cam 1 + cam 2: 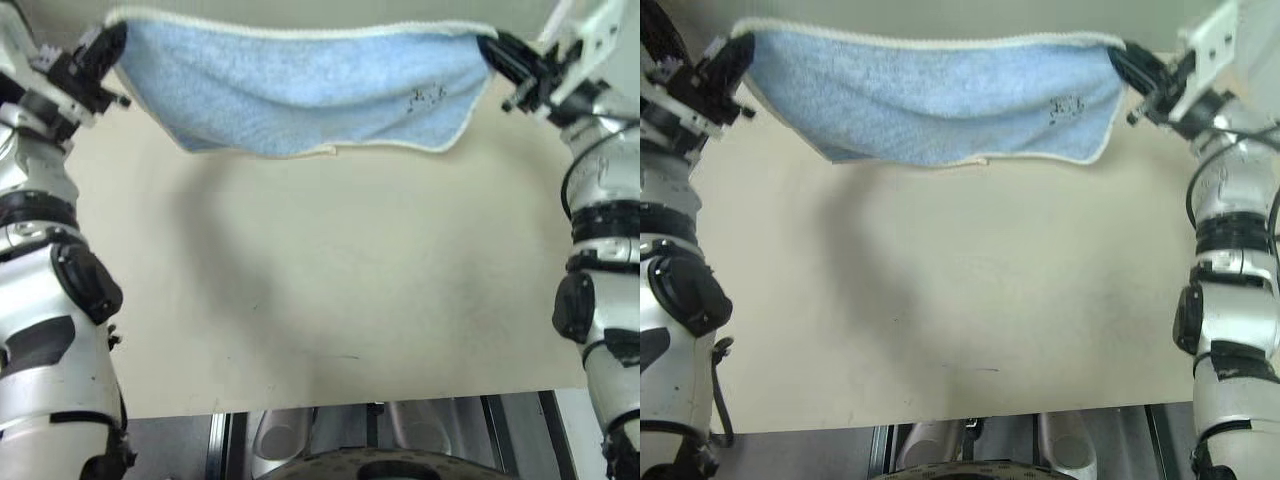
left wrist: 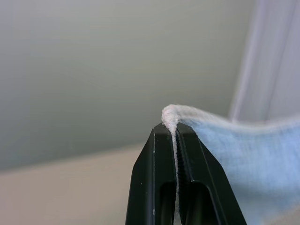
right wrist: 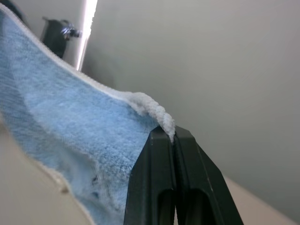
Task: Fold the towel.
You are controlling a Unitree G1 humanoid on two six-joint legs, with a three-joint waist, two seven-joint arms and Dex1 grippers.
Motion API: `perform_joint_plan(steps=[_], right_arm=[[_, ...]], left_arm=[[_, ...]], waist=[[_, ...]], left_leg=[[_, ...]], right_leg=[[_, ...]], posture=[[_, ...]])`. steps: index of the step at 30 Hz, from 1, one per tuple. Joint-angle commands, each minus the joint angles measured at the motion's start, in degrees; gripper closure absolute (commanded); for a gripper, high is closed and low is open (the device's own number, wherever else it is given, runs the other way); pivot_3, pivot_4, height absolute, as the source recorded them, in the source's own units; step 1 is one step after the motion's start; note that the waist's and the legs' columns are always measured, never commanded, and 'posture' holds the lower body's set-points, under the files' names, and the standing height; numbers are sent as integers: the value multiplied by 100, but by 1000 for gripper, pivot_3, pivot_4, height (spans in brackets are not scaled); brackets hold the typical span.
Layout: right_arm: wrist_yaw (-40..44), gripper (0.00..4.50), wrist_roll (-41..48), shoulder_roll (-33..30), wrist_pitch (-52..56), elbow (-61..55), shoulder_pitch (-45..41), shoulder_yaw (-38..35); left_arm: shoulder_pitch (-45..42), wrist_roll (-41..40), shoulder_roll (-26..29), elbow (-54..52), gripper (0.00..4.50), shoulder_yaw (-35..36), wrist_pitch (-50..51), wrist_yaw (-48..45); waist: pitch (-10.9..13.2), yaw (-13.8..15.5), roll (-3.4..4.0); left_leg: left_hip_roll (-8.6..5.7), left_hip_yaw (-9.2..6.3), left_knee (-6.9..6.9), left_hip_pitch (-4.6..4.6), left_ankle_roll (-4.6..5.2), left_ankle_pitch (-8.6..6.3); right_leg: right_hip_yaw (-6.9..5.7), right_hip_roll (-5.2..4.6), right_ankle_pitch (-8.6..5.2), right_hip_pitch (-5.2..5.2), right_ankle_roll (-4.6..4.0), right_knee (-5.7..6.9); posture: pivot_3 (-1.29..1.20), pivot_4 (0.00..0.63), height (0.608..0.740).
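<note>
The towel point(image 1: 300, 95), light blue terry with a white stitched border and a small dark mark point(image 1: 427, 97) near its right end, hangs stretched in the air above the far part of the beige table point(image 1: 330, 290). My left gripper point(image 1: 112, 45) is shut on its upper left corner, and my right gripper point(image 1: 492, 48) is shut on its upper right corner. The wrist views show each white corner point(image 2: 171, 115) point(image 3: 161, 117) pinched between closed black fingers point(image 2: 157, 183) point(image 3: 154, 183). The towel's middle sags and its lower edge hangs free of the table.
The table's near edge point(image 1: 340, 398) runs across the bottom of the head views, with grey metal framing point(image 1: 300, 435) below it. A plain pale wall point(image 2: 117, 61) rises behind the table.
</note>
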Motion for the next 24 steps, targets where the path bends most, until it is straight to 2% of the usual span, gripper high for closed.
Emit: perform_joint_plan(steps=[1, 7, 9, 11, 14, 18, 21, 22, 24], right_arm=[[151, 4500, 462, -228, 473, -1444, 844, -288], [-351, 4500, 749, -344, 1528, -3223, 2237, -475], [-497, 4500, 914, -455, 2054, -3858, 2770, -544], [-623, 4500, 1124, -457, 2327, -4377, 3250, -702], [-712, 4500, 1557, -433, 2696, -5159, 4190, -1089], [-715, 4500, 2124, -584, 3410, -6001, 5322, -1402], [-650, 4500, 2101, -715, 3634, -6392, 6136, -1410], [-578, 4500, 1987, -784, 3613, -6478, 6375, -1345], [-418, 4500, 1759, -953, 3625, -6571, 6917, -1201]], left_arm=[[546, 38, 457, -578, 4470, -182, 613, -1060], [1634, -173, 679, -1666, 4470, -298, 1507, -1805], [2124, -238, 763, -2228, 4470, -326, 1799, -2016], [2629, -347, 834, -2816, 4470, -314, 2086, -2146], [3394, -580, 918, -3717, 4470, -216, 2618, -2154], [4209, -749, 1029, -4448, 4470, -79, 2930, -2088], [4747, -734, 1138, -4669, 4470, -27, 2898, -2129], [4870, -714, 1172, -4658, 4470, -34, 2866, -2133], [5187, -569, 1262, -4558, 4470, -97, 2617, -2219]], waist=[[-1, -3, -2], [-2, -1, -3], [-2, -4, -4], [-3, -10, -5], [-3, -7, -6], [-5, -5, -9], [-8, -7, -13], [-8, -8, -13], [-8, -10, -12]], left_leg=[[-1, 0, 0, -6, 0, 0], [0, 2, 17, 15, 9, 8], [0, -1, 17, 58, 24, 2], [0, -1, 14, 106, 80, -40], [-4, -3, 9, 146, 81, -46], [-5, -9, 6, 162, 74, -41], [-6, -10, 3, 188, 59, -47], [-5, -13, 1, 201, 44, -59], [-6, -16, -1, 214, -27, -102]], right_leg=[[-3, 1, 0, -3, 0, -3], [-3, 0, 14, 19, -4, 9], [-4, 0, -5, 63, -46, 8], [-4, 0, -12, 110, -55, 6], [-1, 1, -22, 146, -55, 5], [2, 3, -21, 158, -59, 11], [6, 6, -21, 179, -60, 12], [9, 8, -52, 191, -19, 11], [14, 8, -63, 199, -10, 12]], posture=[[0, 150, 703], [0, 150, 703], [0, 150, 703], [0, 150, 703], [0, 150, 703], [0, 150, 703], [0, 150, 703], [0, 150, 703], [0, 150, 703]])
